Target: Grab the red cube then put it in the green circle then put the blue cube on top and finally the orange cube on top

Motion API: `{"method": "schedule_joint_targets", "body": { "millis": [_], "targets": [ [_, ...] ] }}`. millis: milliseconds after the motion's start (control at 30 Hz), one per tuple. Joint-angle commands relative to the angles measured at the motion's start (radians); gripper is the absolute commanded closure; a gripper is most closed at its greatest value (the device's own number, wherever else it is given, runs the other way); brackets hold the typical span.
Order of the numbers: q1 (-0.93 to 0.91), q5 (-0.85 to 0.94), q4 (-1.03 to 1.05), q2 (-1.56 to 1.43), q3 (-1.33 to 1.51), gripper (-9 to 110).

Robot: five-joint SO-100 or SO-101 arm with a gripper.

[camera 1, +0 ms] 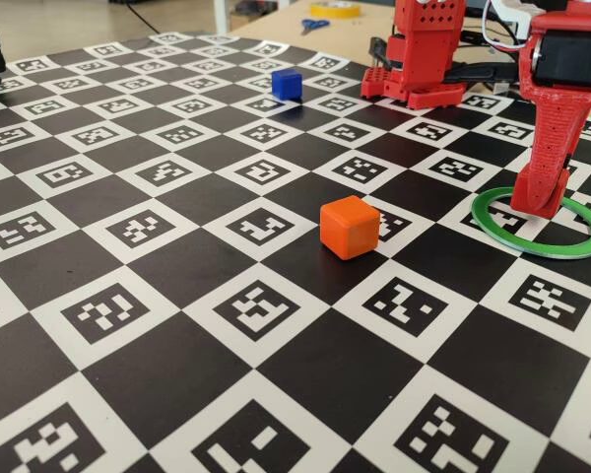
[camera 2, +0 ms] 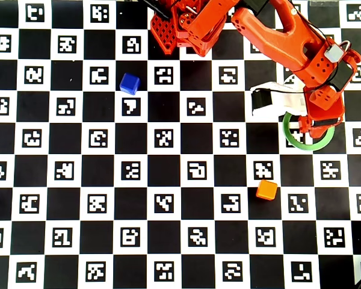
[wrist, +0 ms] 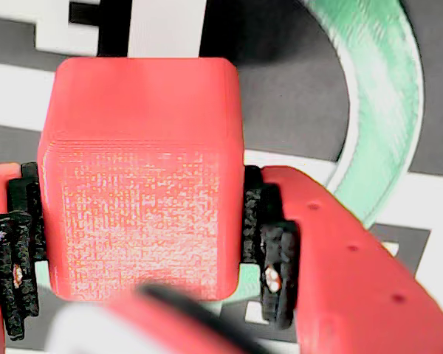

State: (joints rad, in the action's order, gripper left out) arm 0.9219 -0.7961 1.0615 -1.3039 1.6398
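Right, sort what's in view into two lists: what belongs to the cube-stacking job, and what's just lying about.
Job:
- small matte red cube, clamped in the red two-finger gripper
- thin flat green ring, gripper lowered into it
- small deep-blue cube
- small bright orange cube

Lying about:
- blue-handled scissors
- yellow tape roll

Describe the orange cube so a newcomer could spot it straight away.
Start at the red robot arm at the top of the overhead view and drop to the green circle beneath its gripper. The orange cube sits alone just below-left of it, the only orange block; the blue cube lies far left.
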Motion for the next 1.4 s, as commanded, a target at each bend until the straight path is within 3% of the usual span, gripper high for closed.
{"method": "schedule_joint_targets", "body": {
  "millis": [0, 1100, 1367],
  "targets": [
    [0.009, -0.002, -0.011, -0.087, -0.012, 99],
    [-0.002, 0.006, -0.044, -0.015, 0.008, 99],
    [-0.003, -0.025, -0.044, -0.014, 0.018, 95]
  ]
}}
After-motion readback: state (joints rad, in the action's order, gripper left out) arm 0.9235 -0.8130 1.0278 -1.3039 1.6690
